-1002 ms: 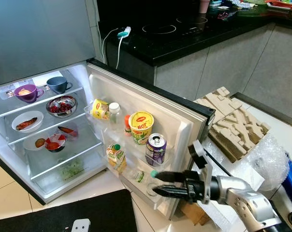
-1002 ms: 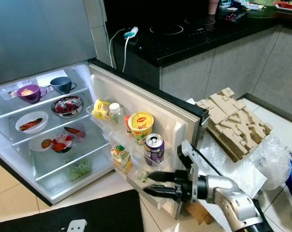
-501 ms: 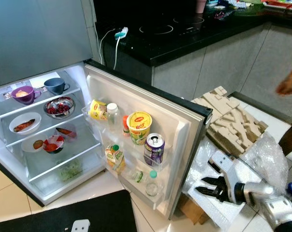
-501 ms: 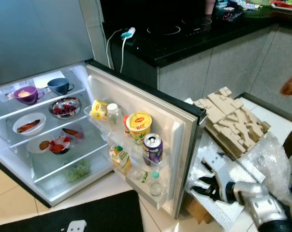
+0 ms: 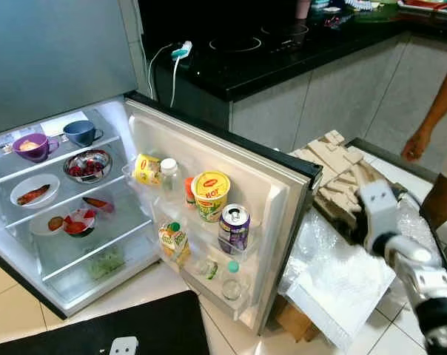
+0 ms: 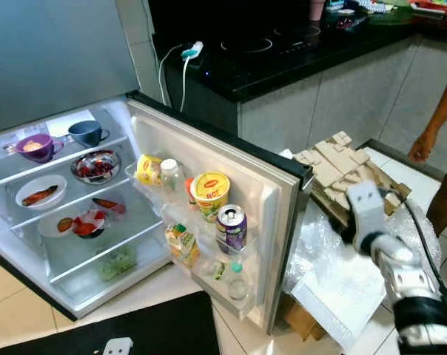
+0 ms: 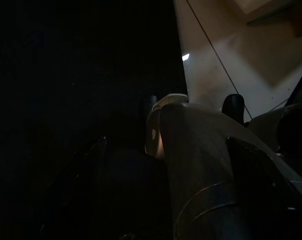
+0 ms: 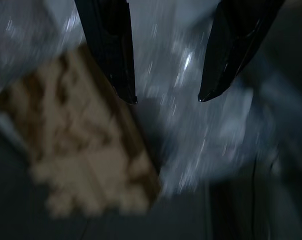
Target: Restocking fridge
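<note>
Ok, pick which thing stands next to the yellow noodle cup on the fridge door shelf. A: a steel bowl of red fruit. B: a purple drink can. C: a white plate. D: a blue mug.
B: the purple drink can stands right beside the noodle cup on the door shelf.

The right arm (image 5: 419, 270) is silver and ribbed, with a white block-shaped wrist and two tapered black fingers (image 8: 111, 45).

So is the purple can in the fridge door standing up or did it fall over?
Standing up. The purple can sits upright in the fridge door shelf, silver top facing up, beside the yellow noodle cup.
</note>
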